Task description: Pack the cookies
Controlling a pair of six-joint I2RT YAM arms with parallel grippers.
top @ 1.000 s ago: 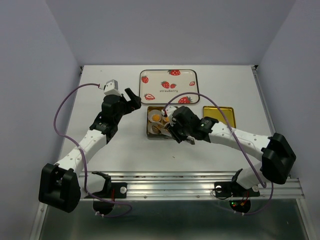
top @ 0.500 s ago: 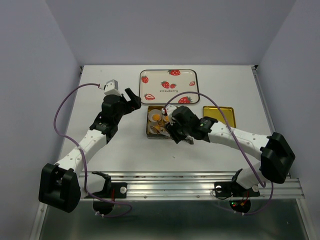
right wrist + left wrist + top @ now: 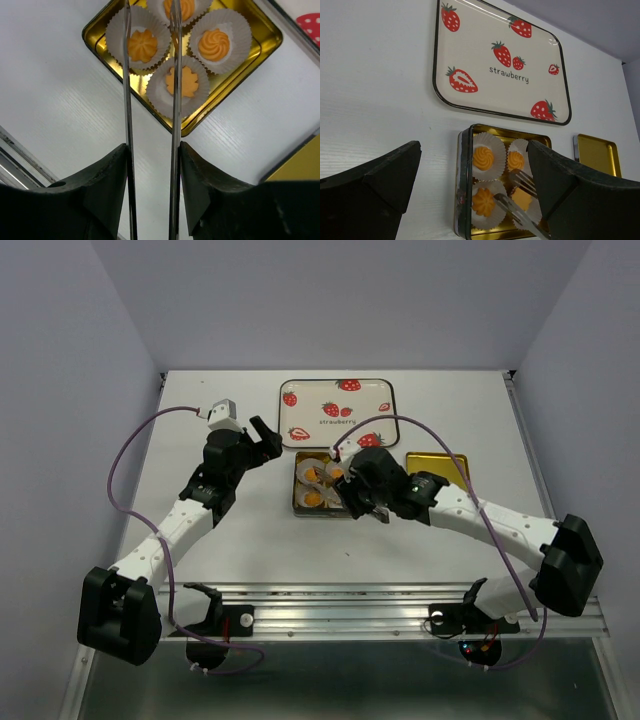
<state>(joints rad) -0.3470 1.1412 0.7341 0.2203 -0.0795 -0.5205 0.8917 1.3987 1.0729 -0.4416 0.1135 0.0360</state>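
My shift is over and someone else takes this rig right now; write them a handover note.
Left pincer: open, idle left of the tin.
Right pincer: shut on the tongs, whose tips hang empty over the tin.
All four cookies sit in paper cups inside the tin. Packing looks done.
Left: probably fit the gold lid lying right of the tin.

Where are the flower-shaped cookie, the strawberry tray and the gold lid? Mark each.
flower-shaped cookie [image 3: 182, 81], right wrist view, centre of its top.
strawberry tray [image 3: 495, 97], left wrist view, bare cream face below the lettering.
gold lid [image 3: 597, 155], left wrist view, middle of its face.
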